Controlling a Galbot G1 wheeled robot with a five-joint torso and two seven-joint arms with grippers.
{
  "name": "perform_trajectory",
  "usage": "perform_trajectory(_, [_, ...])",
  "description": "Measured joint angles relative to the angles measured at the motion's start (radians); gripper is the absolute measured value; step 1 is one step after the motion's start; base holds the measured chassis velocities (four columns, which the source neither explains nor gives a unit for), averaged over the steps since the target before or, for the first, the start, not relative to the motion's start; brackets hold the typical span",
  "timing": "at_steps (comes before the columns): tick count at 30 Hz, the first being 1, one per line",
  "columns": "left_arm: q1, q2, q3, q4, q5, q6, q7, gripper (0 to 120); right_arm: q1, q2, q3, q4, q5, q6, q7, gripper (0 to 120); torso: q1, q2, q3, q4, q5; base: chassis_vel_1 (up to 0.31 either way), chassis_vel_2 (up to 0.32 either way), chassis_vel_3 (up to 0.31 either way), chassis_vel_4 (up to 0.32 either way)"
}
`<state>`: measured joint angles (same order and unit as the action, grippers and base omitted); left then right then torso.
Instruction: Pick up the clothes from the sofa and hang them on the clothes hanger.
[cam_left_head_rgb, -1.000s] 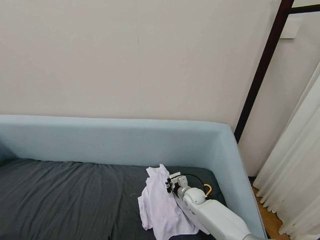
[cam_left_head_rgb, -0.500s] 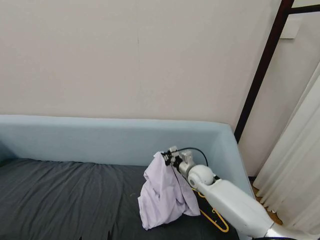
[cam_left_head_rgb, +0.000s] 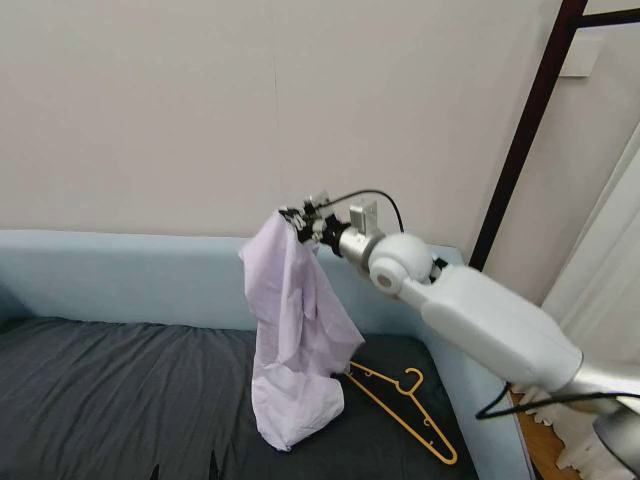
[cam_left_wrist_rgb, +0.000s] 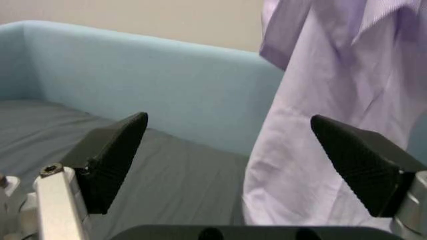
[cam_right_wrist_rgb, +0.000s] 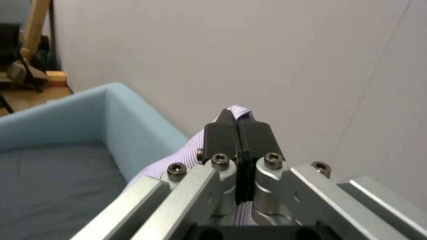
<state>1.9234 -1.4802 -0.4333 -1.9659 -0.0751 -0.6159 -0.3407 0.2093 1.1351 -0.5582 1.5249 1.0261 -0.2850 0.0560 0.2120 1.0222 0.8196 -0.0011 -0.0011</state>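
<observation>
At your near left, the left gripper (cam_left_wrist_rgb: 227, 150) sits low over the sofa (cam_left_head_rgb: 120, 275). Its black pads (cam_left_wrist_rgb: 113, 155) are spread wide with nothing between them, and it faces the hanging cloth.

In the head view, the pale lilac shirt (cam_left_head_rgb: 295, 330) hangs in the air in front of the blue backrest. Its long axis runs straight from 12 to 6 o'clock. You cannot tell from here whether the hem clears the dark seat.

The grip is at the shirt's 12 o'clock end. There the right gripper (cam_left_head_rgb: 305, 222) has its fingers clamped flat together on a fold of fabric, and the right wrist view shows striped cloth poking out past the closed tips.

From the hem, the yellow hanger (cam_left_head_rgb: 408, 383) lies flat on the seat at about 4 o'clock, close by and apart from the cloth. It is on the right arm's side, but that arm is busy. Your empty left gripper looks like the one to fetch it, reaching across below the shirt.

Farther right, a dark upright post (cam_left_head_rgb: 525, 140) rises toward 1 o'clock. It may be the rack.
</observation>
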Motion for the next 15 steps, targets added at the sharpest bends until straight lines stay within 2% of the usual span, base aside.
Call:
perform_trajectory(6, [0.006, -0.014, -0.004, -0.013, -0.016, -0.002, -0.005, 96, 0.129, 0.082, 0.016, -0.055, 0.085, 0.009, 0.009, 0, 0.000, 0.000, 0.000, 0.0001, -0.0001, 0.000, 0.000, 0.000, 0.000])
perform_trajectory(9, [0.009, -0.017, -0.004, -0.013, -0.017, -0.002, -0.006, 96, 0.148, 0.086, 0.039, -0.034, 0.129, 0.005, 0.029, 0, 0.000, 0.000, 0.000, 0.0003, -0.0002, 0.000, 0.000, 0.000, 0.000])
perform_trajectory(12, [0.012, -0.019, -0.005, -0.006, -0.018, -0.005, -0.009, 96, 0.112, 0.016, 0.074, 0.076, 0.235, -0.023, 0.082, 0, 0.000, 0.000, 0.000, 0.0001, -0.0002, 0.000, 0.000, 0.000, 0.000])
perform_trajectory(13, [0.012, -0.019, -0.005, -0.006, -0.018, -0.005, -0.009, 96, 0.112, 0.016, 0.074, 0.076, 0.235, -0.023, 0.082, 0, 0.000, 0.000, 0.000, 0.0001, -0.0002, 0.000, 0.000, 0.000, 0.000])
perform_trajectory(15, [0.015, -0.021, -0.005, -0.001, -0.017, -0.005, -0.010, 95, 0.018, -0.076, 0.106, 0.180, 0.303, -0.043, 0.112, 0, 0.000, 0.000, 0.000, -0.0003, 0.0006, 0.000, 0.000, 0.000, 0.000])
